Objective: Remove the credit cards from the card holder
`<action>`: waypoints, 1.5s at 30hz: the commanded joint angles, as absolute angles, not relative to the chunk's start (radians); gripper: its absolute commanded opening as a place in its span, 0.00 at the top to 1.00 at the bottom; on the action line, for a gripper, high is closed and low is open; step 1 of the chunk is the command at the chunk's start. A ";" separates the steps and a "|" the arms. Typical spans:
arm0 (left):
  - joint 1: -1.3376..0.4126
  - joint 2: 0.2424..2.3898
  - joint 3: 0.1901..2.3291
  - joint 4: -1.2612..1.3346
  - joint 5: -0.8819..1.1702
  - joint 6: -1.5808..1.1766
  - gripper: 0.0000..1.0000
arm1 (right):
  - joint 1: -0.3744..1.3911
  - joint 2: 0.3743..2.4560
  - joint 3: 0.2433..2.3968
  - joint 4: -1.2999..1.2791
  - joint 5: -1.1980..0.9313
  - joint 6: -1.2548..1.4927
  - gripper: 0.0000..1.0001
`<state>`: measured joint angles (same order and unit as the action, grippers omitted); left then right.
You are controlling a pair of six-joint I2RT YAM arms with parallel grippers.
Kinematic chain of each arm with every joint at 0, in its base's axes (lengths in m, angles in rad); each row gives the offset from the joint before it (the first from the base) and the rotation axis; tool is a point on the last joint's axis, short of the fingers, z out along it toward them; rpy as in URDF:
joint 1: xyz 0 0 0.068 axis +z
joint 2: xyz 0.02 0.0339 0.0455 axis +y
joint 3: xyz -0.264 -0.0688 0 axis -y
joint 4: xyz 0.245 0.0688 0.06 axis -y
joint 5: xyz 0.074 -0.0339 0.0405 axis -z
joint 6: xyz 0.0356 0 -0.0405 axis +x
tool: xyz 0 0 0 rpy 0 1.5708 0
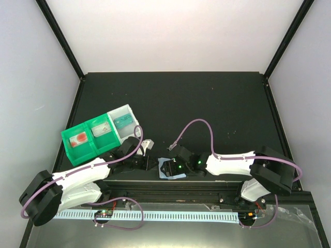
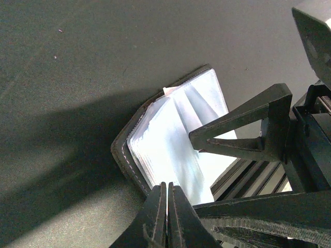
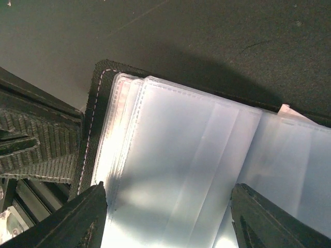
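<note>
The card holder (image 1: 166, 174) lies open at the table's near edge, dark stitched cover down, clear pale sleeves fanned upward (image 2: 170, 139) (image 3: 181, 170). My left gripper (image 2: 166, 187) (image 1: 149, 163) is shut, its tips pinched at the holder's left cover edge. My right gripper (image 3: 170, 222) (image 1: 175, 166) is open, with one finger on each side above the sleeves; its fingers (image 2: 243, 124) also show in the left wrist view. No credit card shows clearly. Only a small pale corner (image 3: 287, 109) (image 2: 168, 91) pokes out behind the sleeves.
A green-and-clear compartment tray (image 1: 93, 137) stands at the left, just behind my left arm. A small pale-and-dark object (image 1: 148, 144) sits near it. The black rail of the table's front edge (image 1: 170, 185) runs right under the holder.
</note>
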<state>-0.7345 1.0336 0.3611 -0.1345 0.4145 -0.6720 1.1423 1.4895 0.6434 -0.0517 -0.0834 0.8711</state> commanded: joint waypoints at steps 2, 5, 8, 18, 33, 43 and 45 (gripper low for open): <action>-0.736 1.018 0.400 -0.136 0.427 -0.661 0.98 | 1.147 1.473 0.635 -0.069 -0.029 0.869 0.36; -0.736 1.017 0.399 -0.138 0.426 -0.663 0.98 | 1.147 1.459 0.618 -0.062 -0.030 0.872 0.36; -0.736 1.016 0.399 -0.138 0.428 -0.663 0.99 | 1.147 1.450 0.611 -0.058 -0.037 0.871 0.38; -0.736 1.023 0.394 -0.136 0.420 -0.666 0.98 | 1.154 1.427 0.628 -0.097 -0.006 0.843 0.38; -0.736 1.036 0.390 -0.135 0.421 -0.657 0.98 | 1.156 1.387 0.642 -0.249 0.102 0.891 0.43; -0.737 1.058 0.409 -0.126 0.455 -0.635 0.98 | 1.156 1.246 0.706 -0.473 0.275 0.879 0.43; -0.736 1.064 0.409 -0.109 0.470 -0.640 0.98 | 1.157 1.223 0.698 -0.411 0.227 0.843 0.42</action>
<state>-0.7345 1.0504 0.3656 -0.1337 0.4309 -0.6571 1.1503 1.2736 0.6762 -0.4206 0.2062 0.8890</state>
